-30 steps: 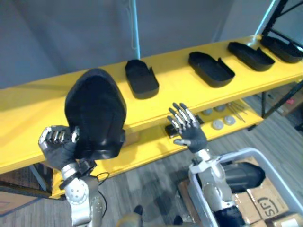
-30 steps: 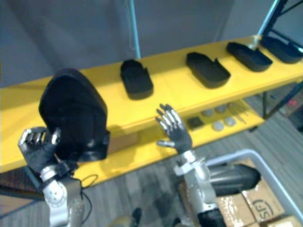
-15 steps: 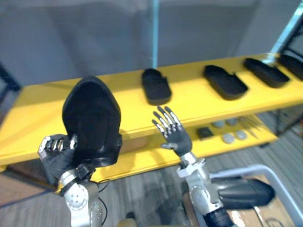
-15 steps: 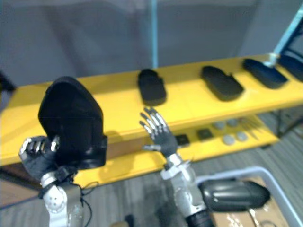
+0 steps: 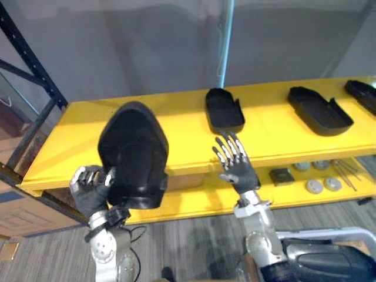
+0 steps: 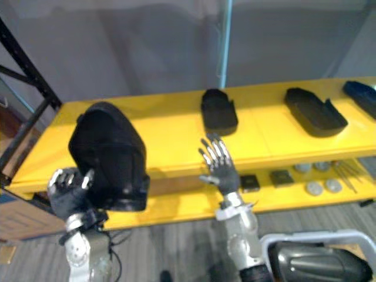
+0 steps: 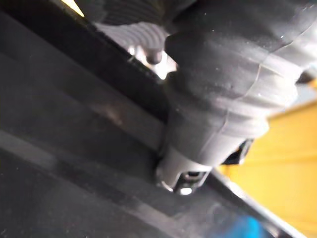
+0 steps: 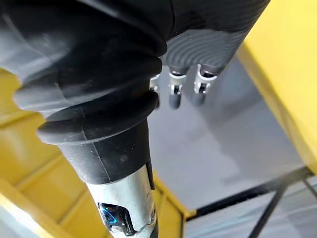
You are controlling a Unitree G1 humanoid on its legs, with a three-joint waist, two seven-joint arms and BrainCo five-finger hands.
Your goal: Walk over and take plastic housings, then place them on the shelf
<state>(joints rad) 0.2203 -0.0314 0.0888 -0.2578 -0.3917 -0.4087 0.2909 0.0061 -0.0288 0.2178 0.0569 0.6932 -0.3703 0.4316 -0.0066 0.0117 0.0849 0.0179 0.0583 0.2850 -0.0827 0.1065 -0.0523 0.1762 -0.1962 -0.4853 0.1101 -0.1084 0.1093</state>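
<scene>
Plastic housing (image 5: 132,154) is riding upright in our left hand (image 5: 88,189), which is curling its fingers around the lower rim. Through the left eye we are seeing it raised before the bare end of the yellow shelf (image 5: 76,126), likely because other housings (image 5: 224,110) are lying in a row further right. Through the right eye our right hand (image 6: 218,167) is hovering empty, fingers spread, by the shelf's front edge, probably ready to steady the placement. In the left wrist view the housing's dark wall is lying tight against our hand. In the right wrist view the fingers are pointing straight out.
</scene>
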